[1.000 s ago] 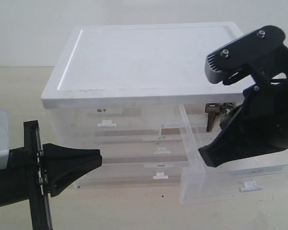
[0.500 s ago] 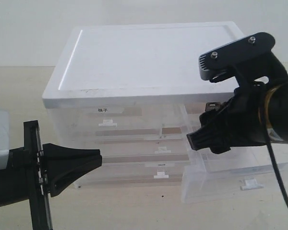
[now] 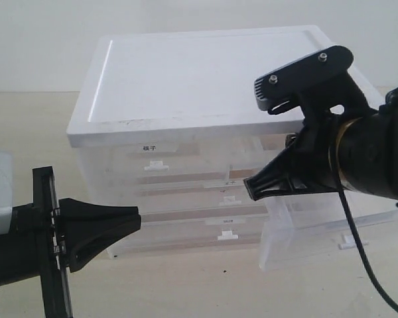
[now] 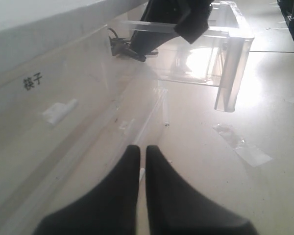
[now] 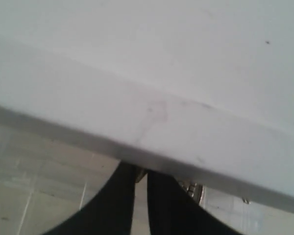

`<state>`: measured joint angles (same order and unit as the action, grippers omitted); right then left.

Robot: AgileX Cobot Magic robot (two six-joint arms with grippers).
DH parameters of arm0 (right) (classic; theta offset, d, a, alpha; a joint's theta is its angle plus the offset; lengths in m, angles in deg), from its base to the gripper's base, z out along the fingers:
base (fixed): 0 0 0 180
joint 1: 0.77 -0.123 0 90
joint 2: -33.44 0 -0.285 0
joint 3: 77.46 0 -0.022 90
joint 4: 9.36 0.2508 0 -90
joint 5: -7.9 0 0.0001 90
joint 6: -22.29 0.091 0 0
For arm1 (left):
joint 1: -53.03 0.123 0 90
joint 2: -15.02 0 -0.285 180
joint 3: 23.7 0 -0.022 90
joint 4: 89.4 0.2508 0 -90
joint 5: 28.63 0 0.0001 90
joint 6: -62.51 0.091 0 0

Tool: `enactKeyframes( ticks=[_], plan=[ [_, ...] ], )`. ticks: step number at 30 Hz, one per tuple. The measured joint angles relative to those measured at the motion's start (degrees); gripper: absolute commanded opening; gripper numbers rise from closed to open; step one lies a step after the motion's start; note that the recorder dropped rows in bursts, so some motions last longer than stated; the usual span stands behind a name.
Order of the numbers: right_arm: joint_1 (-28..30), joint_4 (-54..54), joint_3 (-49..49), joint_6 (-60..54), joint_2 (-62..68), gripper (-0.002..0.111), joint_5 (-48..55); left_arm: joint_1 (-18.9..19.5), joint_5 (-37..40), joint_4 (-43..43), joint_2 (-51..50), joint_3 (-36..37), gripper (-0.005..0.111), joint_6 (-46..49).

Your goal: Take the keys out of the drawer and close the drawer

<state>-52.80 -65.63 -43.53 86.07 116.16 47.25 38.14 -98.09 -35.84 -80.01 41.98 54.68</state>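
I see only a silver glint of the keys (image 5: 193, 188), just beside the tips of the right end effector (image 5: 141, 172), under the white lid (image 3: 199, 73) of the cabinet (image 3: 113, 172) and above the pulled-out drawer (image 3: 305, 232). Its jaws are nearly together; whether they pinch the keys I cannot tell. The left end effector (image 3: 136, 215) is closed on nothing, well above the desk (image 3: 186, 291), apart from the cabinet.

**Robot test bench, probably a laboratory.**
Bare pale tabletop (image 3: 186, 291) before a plain white wall (image 3: 40, 40); plastic drawer cabinet (image 3: 199, 79) at centre, clear tape patches (image 4: 245, 149) stuck on the surface, one black robot arm (image 3: 26, 258) near left, another (image 3: 378, 165) right.
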Motion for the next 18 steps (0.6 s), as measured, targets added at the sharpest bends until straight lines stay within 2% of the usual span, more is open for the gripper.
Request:
enactKeyframes(
  ticks=[12,16,18],
  plan=[
    [0.0,19.19,-0.52,-20.58,-6.58,0.002,2.32,0.0,0.0,0.0,0.0,0.0,0.004,0.0],
    [0.0,16.72,-0.52,-20.31,-12.13,0.002,2.63,0.0,0.0,0.0,0.0,0.0,0.004,0.0],
    [0.0,8.47,0.06,-13.16,-13.22,0.002,2.28,0.0,0.0,0.0,0.0,0.0,0.004,0.0]
  ],
)
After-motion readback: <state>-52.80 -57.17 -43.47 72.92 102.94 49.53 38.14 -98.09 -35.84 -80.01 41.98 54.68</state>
